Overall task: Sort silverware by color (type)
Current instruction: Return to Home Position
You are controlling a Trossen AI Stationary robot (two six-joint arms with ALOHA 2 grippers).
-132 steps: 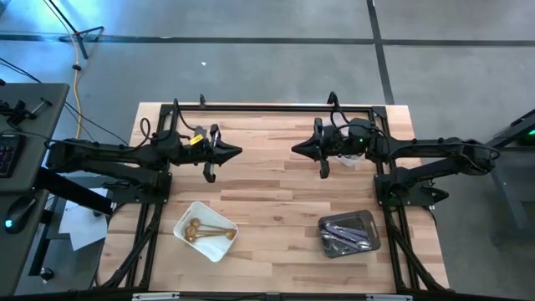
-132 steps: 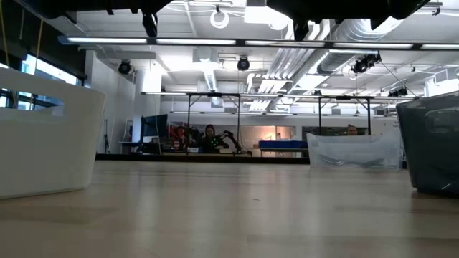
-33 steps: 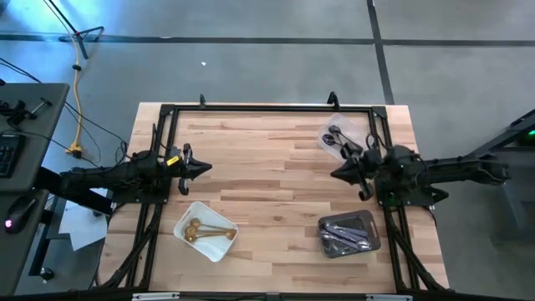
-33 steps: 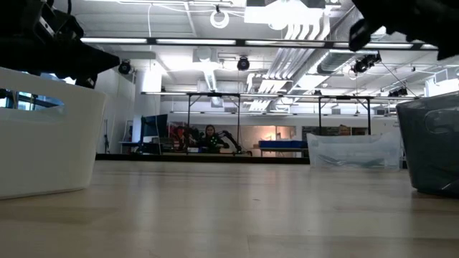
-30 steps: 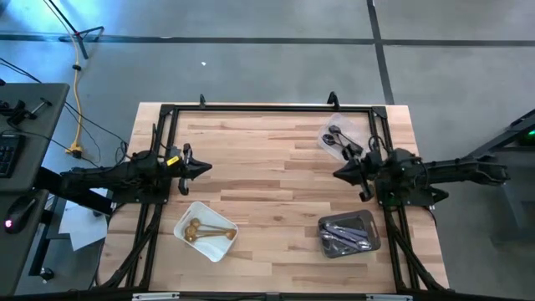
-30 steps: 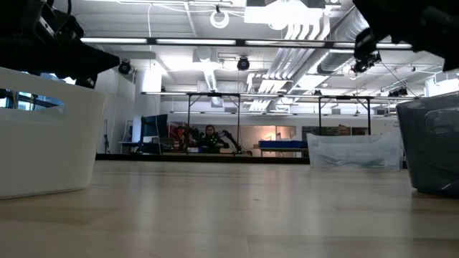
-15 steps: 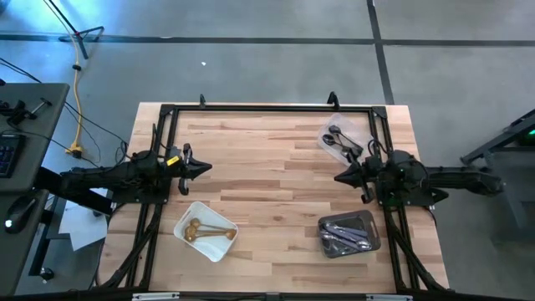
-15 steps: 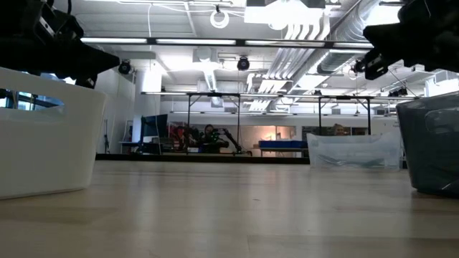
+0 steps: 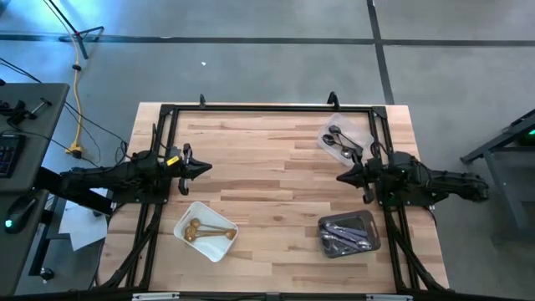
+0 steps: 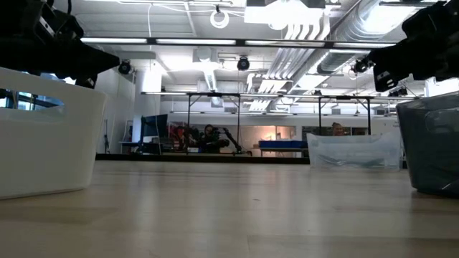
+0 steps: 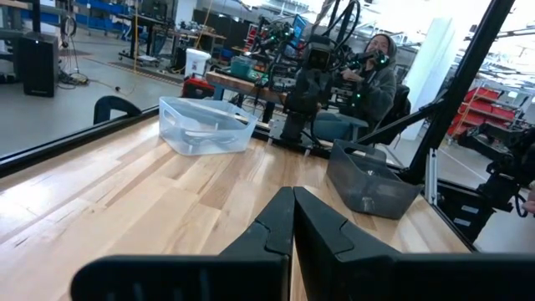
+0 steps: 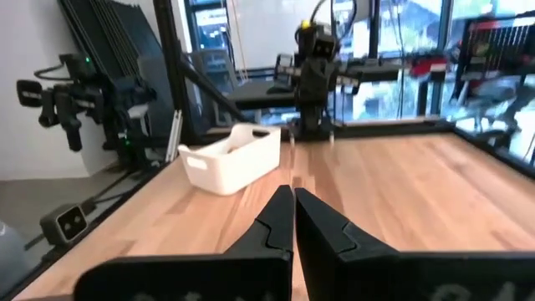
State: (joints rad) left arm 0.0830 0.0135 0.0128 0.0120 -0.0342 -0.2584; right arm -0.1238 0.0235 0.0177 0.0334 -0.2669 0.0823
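Note:
The silverware lies in three trays. Gold spoons (image 9: 201, 227) are in a white tray (image 9: 219, 247) at the near left. Silver utensils (image 9: 344, 238) are in a grey tray (image 9: 371, 224) at the near right. Dark ones (image 9: 341, 140) are in a clear tray (image 9: 324, 139) at the far right. My left gripper (image 9: 205, 167) hovers shut by the table's left edge, pointing level toward the right. My right gripper (image 9: 339, 177) hovers shut by the right edge, pointing level toward the left. Both sets of fingers (image 11: 292, 205) (image 12: 292, 205) are closed on nothing.
A black frame (image 9: 267, 107) runs around the wooden table top. The middle of the table (image 9: 267, 176) between the two grippers is bare wood. Beyond the table, a person (image 11: 378, 71) sits at another robot station.
My right arm has folded back toward the table's right edge. Its gripper has sunk a little, staying level and shut.

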